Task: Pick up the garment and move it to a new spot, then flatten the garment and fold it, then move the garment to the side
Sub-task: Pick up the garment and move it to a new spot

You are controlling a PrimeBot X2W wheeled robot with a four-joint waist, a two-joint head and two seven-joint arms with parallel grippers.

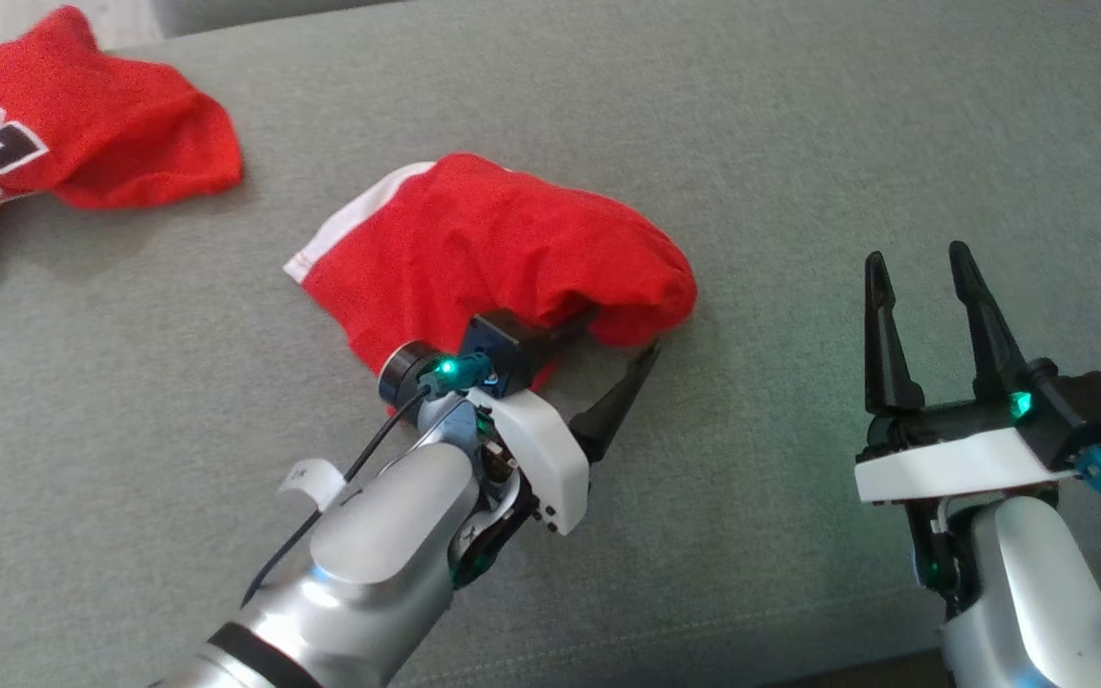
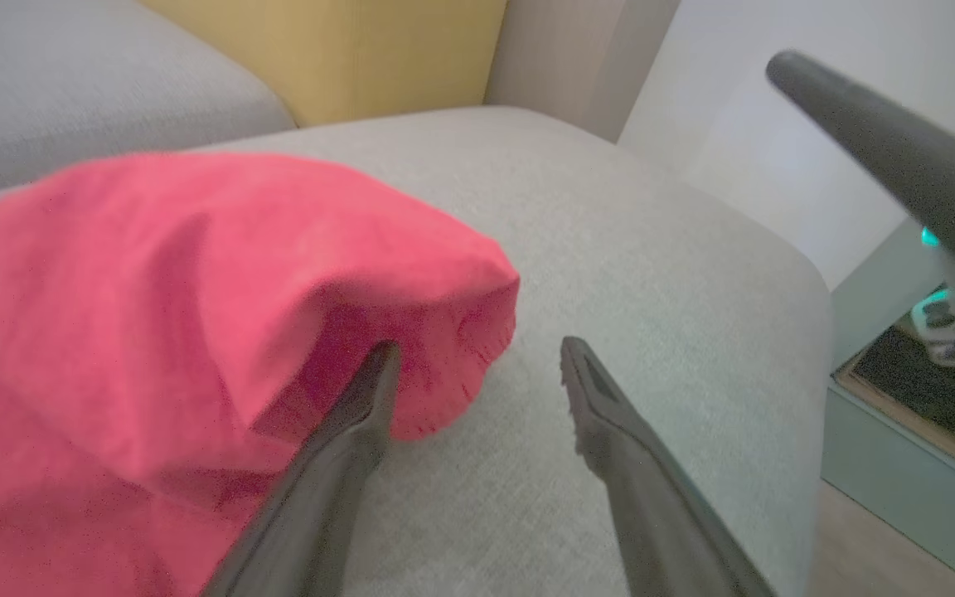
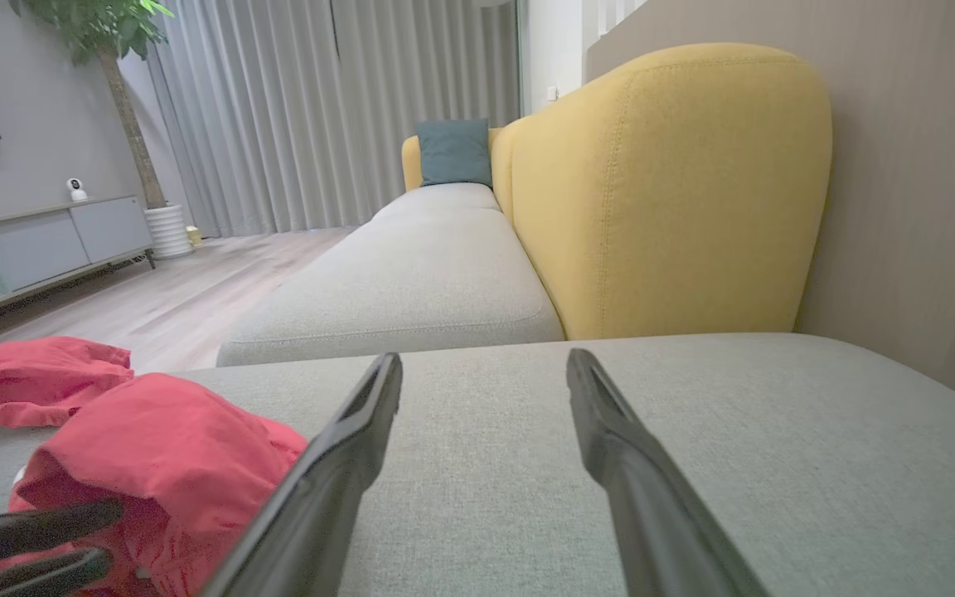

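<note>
A crumpled red garment (image 1: pixel 493 248) with white trim lies on the grey sofa seat (image 1: pixel 799 143). My left gripper (image 1: pixel 622 334) is open at its near right edge. One finger is tucked under the cloth fold and the other rests on bare cushion. In the left wrist view the garment (image 2: pixel 196 274) drapes over the left finger of this gripper (image 2: pixel 477 347). My right gripper (image 1: pixel 918 253) hovers open and empty to the right, apart from the cloth. The right wrist view shows its own gripper (image 3: pixel 484 358) over bare cushion, with the garment (image 3: pixel 162 448) at lower left.
A second red garment (image 1: pixel 63 134) with a dark number lies at the seat's far left, also seen as a red heap (image 3: pixel 30 377). A yellow backrest (image 3: pixel 660 191) rises behind the seat. The cushion's rounded edge (image 2: pixel 809 315) drops to the floor on the right.
</note>
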